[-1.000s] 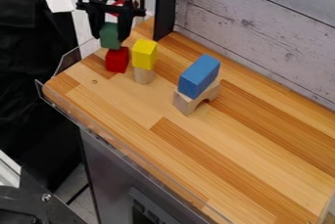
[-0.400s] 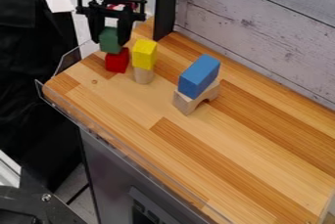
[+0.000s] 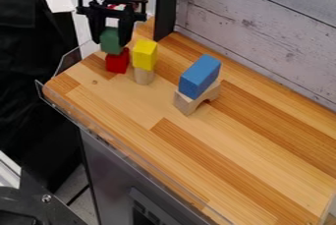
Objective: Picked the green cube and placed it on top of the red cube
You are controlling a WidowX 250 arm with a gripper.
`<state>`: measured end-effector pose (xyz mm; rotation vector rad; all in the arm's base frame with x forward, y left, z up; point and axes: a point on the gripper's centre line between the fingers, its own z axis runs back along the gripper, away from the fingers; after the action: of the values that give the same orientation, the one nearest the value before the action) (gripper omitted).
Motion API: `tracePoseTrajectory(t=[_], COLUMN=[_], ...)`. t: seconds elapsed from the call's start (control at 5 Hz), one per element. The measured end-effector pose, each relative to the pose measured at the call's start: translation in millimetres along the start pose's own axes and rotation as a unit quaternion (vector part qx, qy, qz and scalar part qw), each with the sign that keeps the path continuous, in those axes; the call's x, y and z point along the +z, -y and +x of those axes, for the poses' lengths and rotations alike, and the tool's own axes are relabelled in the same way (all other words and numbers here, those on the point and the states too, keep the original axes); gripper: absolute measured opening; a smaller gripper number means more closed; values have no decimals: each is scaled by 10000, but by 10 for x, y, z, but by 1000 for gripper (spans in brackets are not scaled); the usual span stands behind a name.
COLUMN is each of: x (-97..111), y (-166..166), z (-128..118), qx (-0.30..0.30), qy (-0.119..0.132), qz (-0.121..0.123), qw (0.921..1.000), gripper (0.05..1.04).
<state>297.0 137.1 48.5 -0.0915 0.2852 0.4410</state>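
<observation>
Tool (image 3: 110, 43) gripping green cube (image 3: 110, 38), red cube (image 3: 117, 63) beneath

1 o'clock: pale, knotted plank wall (image 3: 263, 17) | 12: black upright post (image 3: 166, 8) | centre to 4: striped wooden tabletop (image 3: 242, 145) | 7 to 10: clear edging (image 3: 59, 114) | 7: grey metal front (image 3: 108, 170), grey floor (image 3: 77, 210) with black cable (image 3: 78, 195) | 9: black fabric (image 3: 33, 81) | light even
</observation>
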Motion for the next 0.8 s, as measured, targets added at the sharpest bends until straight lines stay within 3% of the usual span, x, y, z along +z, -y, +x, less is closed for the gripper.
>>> tracePoseTrajectory(t=[0.2,0.4,0.6,0.8], x=[0,4,7,12], y=[17,23,28,37], z=[2,-3,-9,-21], qx=[10,26,59,81], qy=[7,-1,-31,-62], qz=[-1,1,-14,-61], qw=[10000,10000,10000,9999], gripper=[557,627,917,1005])
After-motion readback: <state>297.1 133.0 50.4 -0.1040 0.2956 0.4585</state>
